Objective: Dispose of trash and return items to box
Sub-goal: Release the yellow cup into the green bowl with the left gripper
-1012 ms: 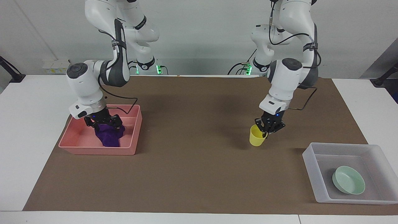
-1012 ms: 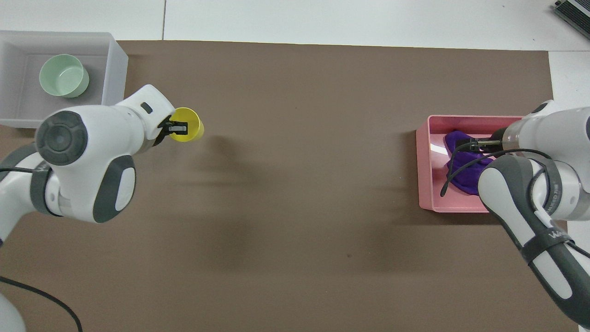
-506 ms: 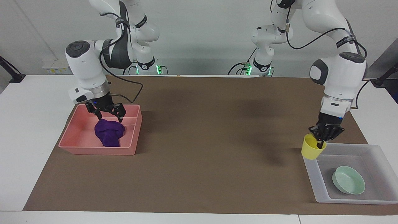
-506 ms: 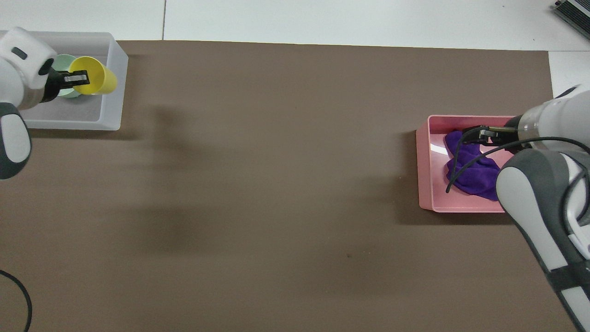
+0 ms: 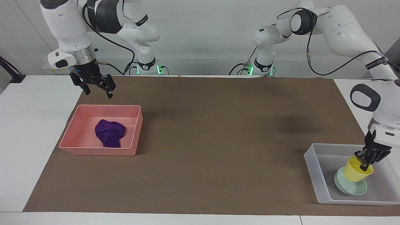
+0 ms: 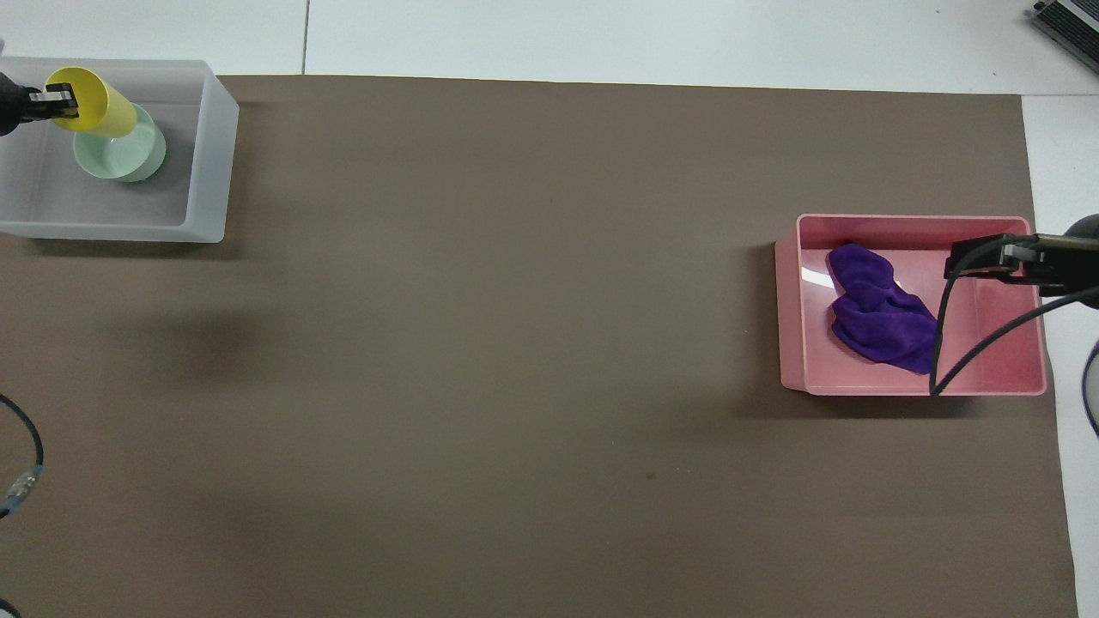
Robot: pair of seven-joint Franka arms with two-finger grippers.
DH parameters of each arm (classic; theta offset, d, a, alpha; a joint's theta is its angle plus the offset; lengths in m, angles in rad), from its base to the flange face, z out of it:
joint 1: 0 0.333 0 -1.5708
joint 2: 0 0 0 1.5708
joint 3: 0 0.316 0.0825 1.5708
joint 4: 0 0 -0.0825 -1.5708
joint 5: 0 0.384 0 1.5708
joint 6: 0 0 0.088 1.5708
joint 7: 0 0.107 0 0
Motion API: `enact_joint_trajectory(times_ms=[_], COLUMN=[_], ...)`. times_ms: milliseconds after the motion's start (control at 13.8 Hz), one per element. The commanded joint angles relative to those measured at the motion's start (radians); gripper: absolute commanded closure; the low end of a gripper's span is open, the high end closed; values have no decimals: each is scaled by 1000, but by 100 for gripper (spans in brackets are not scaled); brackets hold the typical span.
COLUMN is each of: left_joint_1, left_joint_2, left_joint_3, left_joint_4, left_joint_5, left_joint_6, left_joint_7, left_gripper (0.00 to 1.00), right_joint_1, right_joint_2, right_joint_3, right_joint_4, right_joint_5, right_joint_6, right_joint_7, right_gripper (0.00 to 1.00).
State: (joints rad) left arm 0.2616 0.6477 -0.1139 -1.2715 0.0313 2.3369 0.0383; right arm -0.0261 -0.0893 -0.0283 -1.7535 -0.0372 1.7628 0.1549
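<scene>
The purple rag (image 5: 109, 133) (image 6: 880, 313) lies crumpled in the pink bin (image 5: 97, 151) (image 6: 790, 318). My right gripper (image 5: 97, 92) (image 6: 987, 257) hangs open well above the bin, with nothing in it. My left gripper (image 5: 364, 164) (image 6: 51, 101) is shut on the rim of the yellow cup (image 5: 356, 172) (image 6: 90, 103). The cup is tilted, with its base just over the mint-green bowl (image 5: 348, 187) (image 6: 120, 156). I cannot tell whether cup and bowl touch. The bowl sits in the translucent box (image 5: 312, 168) (image 6: 210, 154) at the left arm's end of the table.
A brown mat (image 5: 218, 140) (image 6: 515, 343) covers the table between the bin and the box. A black cable (image 6: 970, 343) hangs from the right arm across the pink bin. White table shows around the mat's edges.
The left gripper carried the yellow cup from over the mat into the box and lowered it to the bowl. The right gripper rose away from the rag, which stayed in the pink bin.
</scene>
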Motion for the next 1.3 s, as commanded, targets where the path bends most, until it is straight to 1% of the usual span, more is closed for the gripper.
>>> enact_joint_trajectory(times_ms=[0,72,145,434,578,723,795,867,940,1012,1084,1157,1229], left_joint_1=[44,44,45,53,59,61,59,58,57,56,48,41,25], left_joint_2=[116,116,112,83,49,49,47,41,41,40,24,-3,-46], left_joint_3=[-26,-24,-23,-20,-20,-18,-18,-18,-18,-18,-18,-18,-18], left_joint_4=[118,116,112,28,-41,-39,-35,-34,-31,-19,-20,-29,-57], left_joint_5=[16,16,19,16,16,24,25,27,24,25,27,27,25], left_joint_6=[-2,8,-1,38,44,29,22,15,-7,-20,-24,-30,-49], left_joint_7=[31,32,32,31,34,32,32,32,35,40,40,40,40], left_gripper=[100,100,100,100,100,81,65,58,54,45,23,6,0], right_joint_1=[-23,-26,-26,-12,-12,-20,-18,-18,-17,-17,-14,-11,-12], right_joint_2=[-7,-4,-3,-12,-17,-23,-27,-26,-24,-21,-17,-14,-9], right_joint_3=[-10,-12,-13,-9,-7,-7,-9,-7,-9,-7,-4,-2,-1], right_joint_4=[83,122,135,83,80,66,65,66,72,83,91,101,104], right_joint_5=[2,7,16,17,17,7,0,2,8,13,11,5,16], right_joint_6=[-124,-172,-183,-161,-163,-163,-172,-178,-195,-209,-217,-220,-223], right_joint_7=[-58,-98,-106,-109,-109,-164,-204,-204,-198,-169,-160,-156,-152], right_gripper=[0,0,0,0,0,0,0,0,0,0,0,0,0])
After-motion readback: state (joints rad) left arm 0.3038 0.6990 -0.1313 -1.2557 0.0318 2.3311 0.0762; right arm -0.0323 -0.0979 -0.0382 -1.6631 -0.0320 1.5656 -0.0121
